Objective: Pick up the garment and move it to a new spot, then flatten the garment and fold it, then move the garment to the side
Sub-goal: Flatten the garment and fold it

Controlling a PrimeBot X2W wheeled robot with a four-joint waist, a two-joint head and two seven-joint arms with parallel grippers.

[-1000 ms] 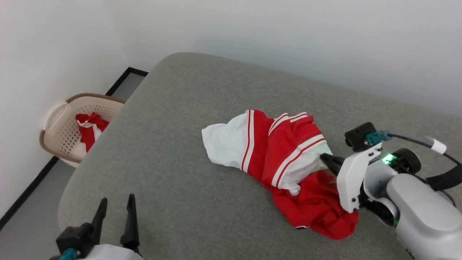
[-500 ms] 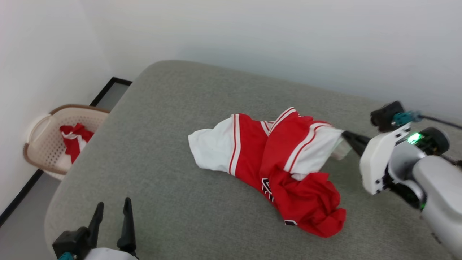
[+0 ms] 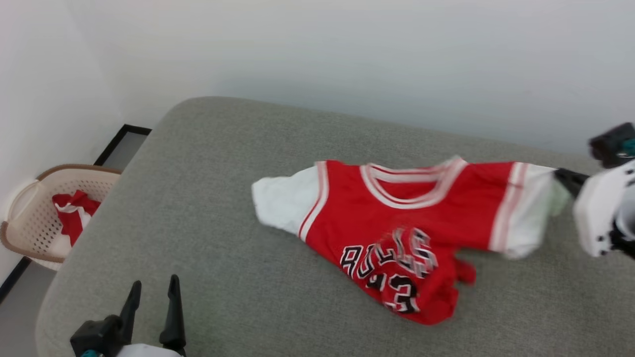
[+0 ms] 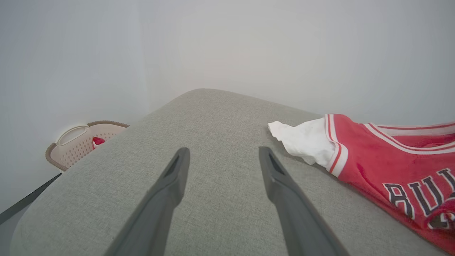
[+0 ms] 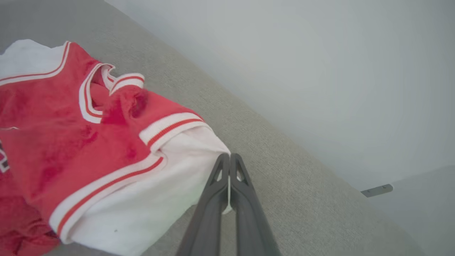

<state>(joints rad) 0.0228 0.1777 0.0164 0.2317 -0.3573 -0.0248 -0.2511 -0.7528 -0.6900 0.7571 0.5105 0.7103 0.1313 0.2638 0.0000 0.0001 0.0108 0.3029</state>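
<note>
While the left gripper (image 3: 154, 282) is parked at 7 o'clock in the head view with its two dark fingers spread wide and nothing between them, the right gripper (image 3: 560, 174) is seen over at 3 o'clock, fingers pressed together on the edge of a white sleeve of the garment (image 3: 397, 218). In the right wrist view a thin fold of white cloth can be made out squeezed between the fingertips, so that pinch is pretty clear. The garment is laid front-up across the grey cushion (image 3: 223, 198), a bit toward 4 o'clock from the middle of the head view: the striped collar is pointed to 12 o'clock, the black lettering is shown below it, and the red hem is bunched up at 5 o'clock. The other white sleeve is spread on the cushion at the garment's 9 o'clock end, well apart from the left gripper. The pinched sleeve is blurred, so whether it's lifted clear of the cushion can't be told. Off the cushion's edge at 9 o'clock, a beige perforated basket (image 3: 30, 228) is set by the white wall (image 3: 347, 59), with a smaller red-and-white cloth (image 3: 72, 218) bundled inside.
</note>
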